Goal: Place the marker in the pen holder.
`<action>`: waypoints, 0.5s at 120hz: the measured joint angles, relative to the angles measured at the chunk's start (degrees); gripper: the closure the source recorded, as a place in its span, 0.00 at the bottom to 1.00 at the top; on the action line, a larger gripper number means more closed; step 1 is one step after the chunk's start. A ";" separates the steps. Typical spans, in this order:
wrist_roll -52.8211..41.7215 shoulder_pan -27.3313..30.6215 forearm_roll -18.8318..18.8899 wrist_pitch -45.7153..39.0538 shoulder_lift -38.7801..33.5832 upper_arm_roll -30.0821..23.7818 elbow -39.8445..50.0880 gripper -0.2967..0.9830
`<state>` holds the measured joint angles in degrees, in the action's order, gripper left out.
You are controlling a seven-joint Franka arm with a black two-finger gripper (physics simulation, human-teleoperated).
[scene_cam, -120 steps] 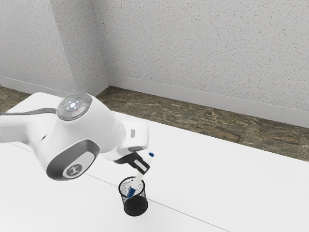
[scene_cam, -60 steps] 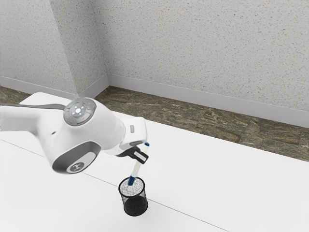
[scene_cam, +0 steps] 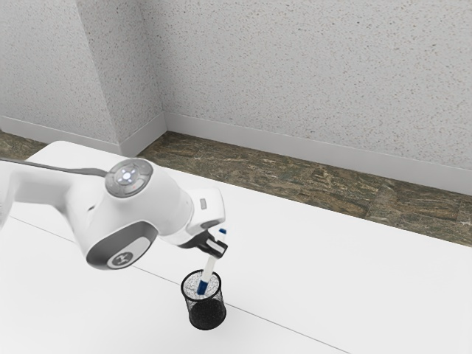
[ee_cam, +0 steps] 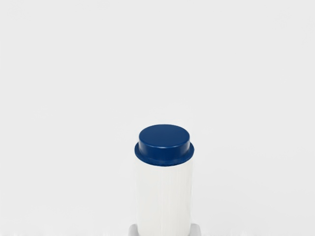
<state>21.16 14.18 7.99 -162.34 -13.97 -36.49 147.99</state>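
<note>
Exterior view: a white marker (scene_cam: 209, 268) leans, its blue lower end (scene_cam: 201, 287) seen against the mouth of a black mesh pen holder (scene_cam: 207, 313); you cannot tell how deep it sits. The black gripper (scene_cam: 216, 246) is clamped on the marker's upper part, below its blue top (ee_cam: 164, 137). The holder stands upright on a white table (scene_cam: 332, 276). To do this well, you would centre the lower end, bring the marker nearer upright, and lower gently; a slanted push could catch the rim and tip the holder. Release once the wall can support it.
</note>
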 joint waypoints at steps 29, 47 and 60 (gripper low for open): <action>0.72 -0.11 -0.23 3.26 -3.02 1.37 -2.54 0.42; 0.77 -0.24 -2.06 21.53 1.34 9.47 -31.26 0.33; -0.48 -2.68 -0.24 41.52 6.85 17.23 -54.66 0.29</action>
<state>20.68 11.49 7.74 -120.81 -7.11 -19.26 93.32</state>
